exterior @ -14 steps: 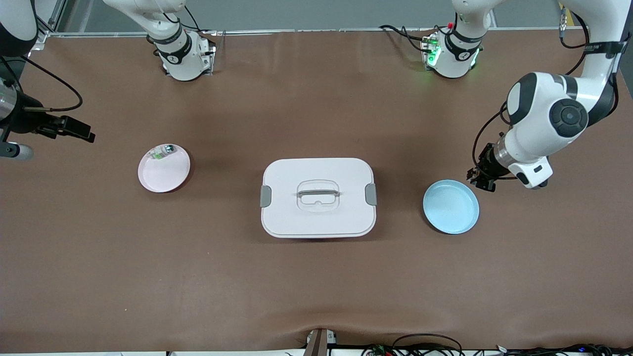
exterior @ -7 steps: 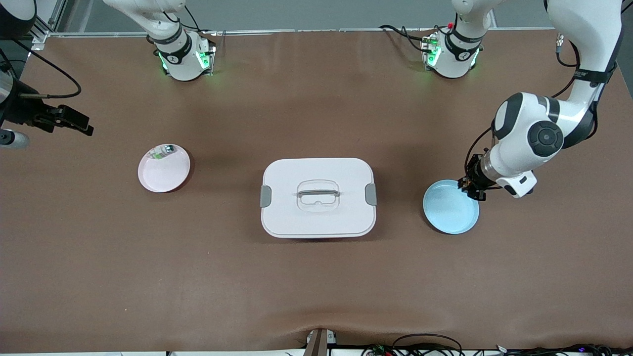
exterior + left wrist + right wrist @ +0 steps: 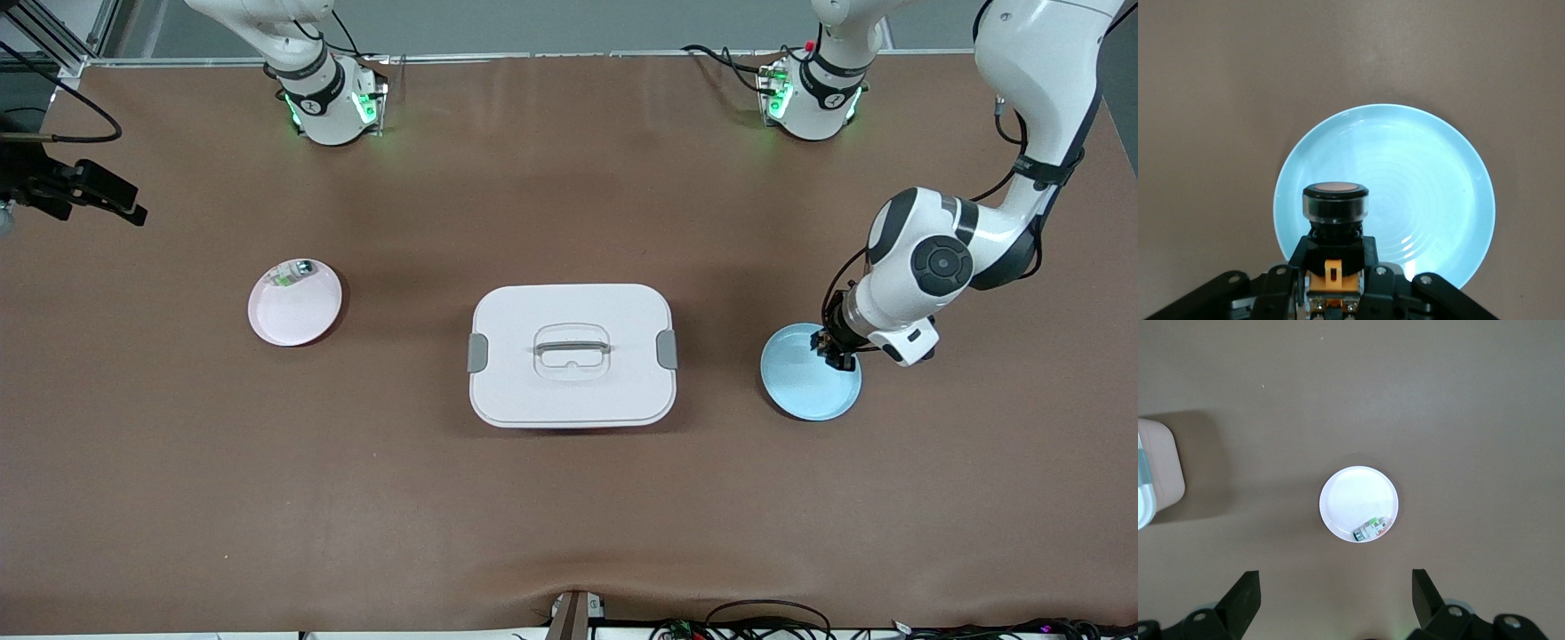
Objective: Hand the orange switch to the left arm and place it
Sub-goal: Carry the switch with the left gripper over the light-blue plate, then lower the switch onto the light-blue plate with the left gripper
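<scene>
My left gripper (image 3: 837,350) is shut on the orange switch (image 3: 1335,227), a black part with an orange face, and holds it just above the blue plate (image 3: 805,384), which also shows in the left wrist view (image 3: 1425,187). In the front view the switch is hidden by the gripper. My right gripper (image 3: 105,197) is open and empty, raised at the right arm's end of the table; its fingers (image 3: 1245,600) stand wide apart high over the pink plate (image 3: 1359,503). The white box (image 3: 572,354) sits in the middle of the table, between the two plates.
The pink plate (image 3: 294,302) holds a small white-and-green part (image 3: 293,272), also visible in the right wrist view (image 3: 1371,528). A corner of the box (image 3: 1155,477) shows in the right wrist view. Both arm bases stand along the table edge farthest from the front camera.
My left gripper has come down and in over the blue plate with the switch. My right gripper has drawn back and up toward the table's edge.
</scene>
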`<state>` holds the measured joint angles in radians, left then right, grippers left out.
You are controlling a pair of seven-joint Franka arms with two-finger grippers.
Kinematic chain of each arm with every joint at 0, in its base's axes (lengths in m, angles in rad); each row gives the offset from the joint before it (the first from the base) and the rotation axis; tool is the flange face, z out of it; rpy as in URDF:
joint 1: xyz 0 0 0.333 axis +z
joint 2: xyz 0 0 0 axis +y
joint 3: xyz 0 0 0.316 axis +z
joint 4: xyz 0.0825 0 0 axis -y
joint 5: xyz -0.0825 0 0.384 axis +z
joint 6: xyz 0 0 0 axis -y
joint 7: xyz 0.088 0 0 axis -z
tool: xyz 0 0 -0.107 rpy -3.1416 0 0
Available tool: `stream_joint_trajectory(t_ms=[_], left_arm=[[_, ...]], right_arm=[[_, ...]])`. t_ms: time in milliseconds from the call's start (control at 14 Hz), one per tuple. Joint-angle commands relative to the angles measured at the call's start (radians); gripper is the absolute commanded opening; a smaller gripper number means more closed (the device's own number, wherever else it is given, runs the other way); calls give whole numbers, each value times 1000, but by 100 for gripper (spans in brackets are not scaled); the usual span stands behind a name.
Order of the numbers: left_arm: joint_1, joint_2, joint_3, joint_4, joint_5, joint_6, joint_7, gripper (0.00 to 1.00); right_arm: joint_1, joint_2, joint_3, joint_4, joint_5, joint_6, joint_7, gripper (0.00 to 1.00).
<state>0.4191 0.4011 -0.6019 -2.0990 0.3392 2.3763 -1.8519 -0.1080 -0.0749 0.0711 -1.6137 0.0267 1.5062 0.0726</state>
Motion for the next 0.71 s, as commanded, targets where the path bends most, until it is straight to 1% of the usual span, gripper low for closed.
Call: stream_joint_trajectory(t_ms=[0, 143, 641], left_arm=[[3, 47, -7, 19, 61, 24, -46, 0], [3, 76, -6, 24, 79, 56, -66, 0], [6, 120, 2, 30, 103, 113, -78, 0]], right_arm=[[11, 3, 1, 29, 9, -17, 33, 100], [14, 6, 0, 25, 10, -17, 35, 100], [27, 12, 0, 29, 10, -20, 70, 100]])
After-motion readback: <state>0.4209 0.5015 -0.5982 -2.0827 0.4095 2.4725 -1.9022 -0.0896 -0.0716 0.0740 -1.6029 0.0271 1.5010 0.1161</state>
